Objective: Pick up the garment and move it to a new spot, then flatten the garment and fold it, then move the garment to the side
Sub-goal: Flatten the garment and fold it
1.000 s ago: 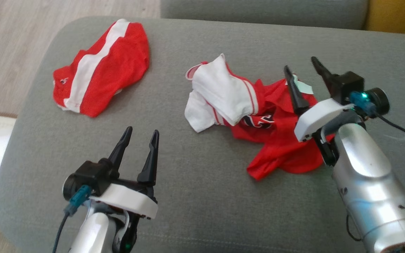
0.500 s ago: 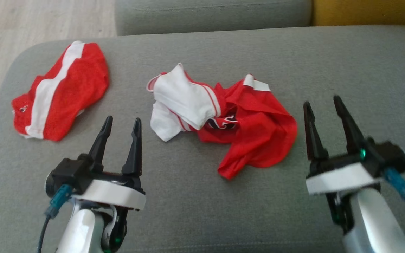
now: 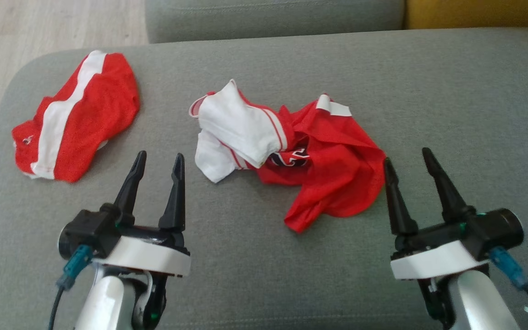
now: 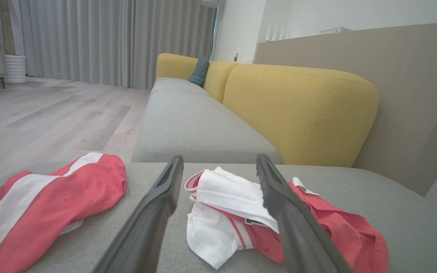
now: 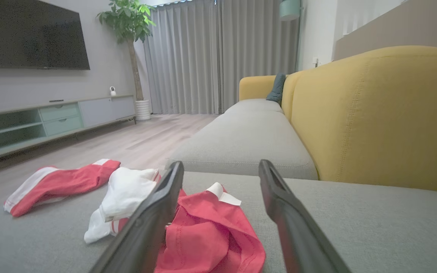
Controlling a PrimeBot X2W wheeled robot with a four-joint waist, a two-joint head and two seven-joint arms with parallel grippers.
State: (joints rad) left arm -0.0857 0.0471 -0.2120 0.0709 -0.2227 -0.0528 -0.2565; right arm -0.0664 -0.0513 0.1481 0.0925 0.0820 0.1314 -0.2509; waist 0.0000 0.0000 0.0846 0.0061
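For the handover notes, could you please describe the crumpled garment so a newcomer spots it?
On the grey sofa seat, look to the middle. The crumpled garment lies there, red with a white part bunched on its left and a dark print. The neighbour at the left end lies flatter, with one white stripe.

Seemingly 2 garments [image 3: 85,110] [image 3: 332,174], 2 end effectors [image 3: 160,155] [image 3: 406,155]

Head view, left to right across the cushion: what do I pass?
striped red garment → left gripper → crumpled red-and-white jersey → right gripper
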